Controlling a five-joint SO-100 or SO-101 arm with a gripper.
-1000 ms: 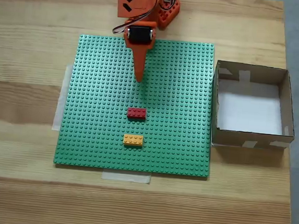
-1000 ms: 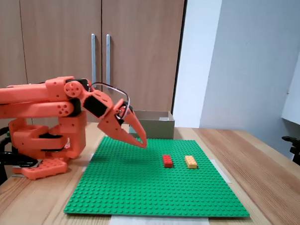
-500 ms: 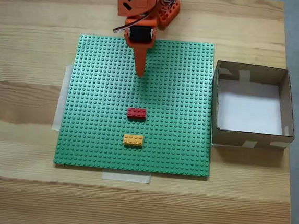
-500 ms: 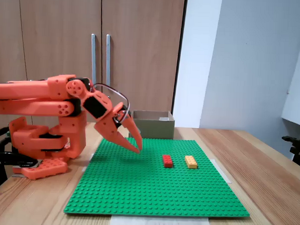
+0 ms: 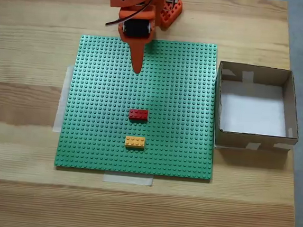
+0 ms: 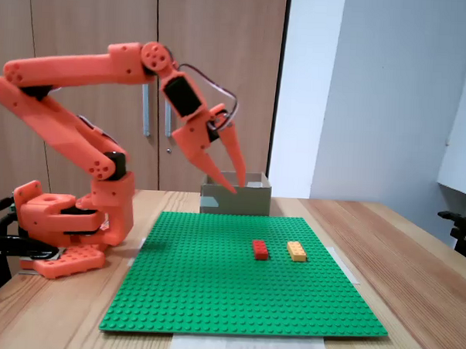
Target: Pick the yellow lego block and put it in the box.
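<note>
— Colours? The arm (image 6: 106,68) is orange, the baseplate (image 5: 103,120) a studded green.
— One brick (image 5: 138,114) red, the lego block (image 5: 134,141) yellow-orange; the box (image 5: 251,137) brown cardboard, white inside, pale tape patches.

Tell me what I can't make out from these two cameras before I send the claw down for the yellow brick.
- Square brown cardboard box: in the side fixed view the near wall hides its floor.
- Orange claw: from above the fingers overlap, so the gap doesn't read; the side view shows it open.
- Orange arm base: cut off by the top edge.
- Small yellow studded brick: studs too small to count.
</note>
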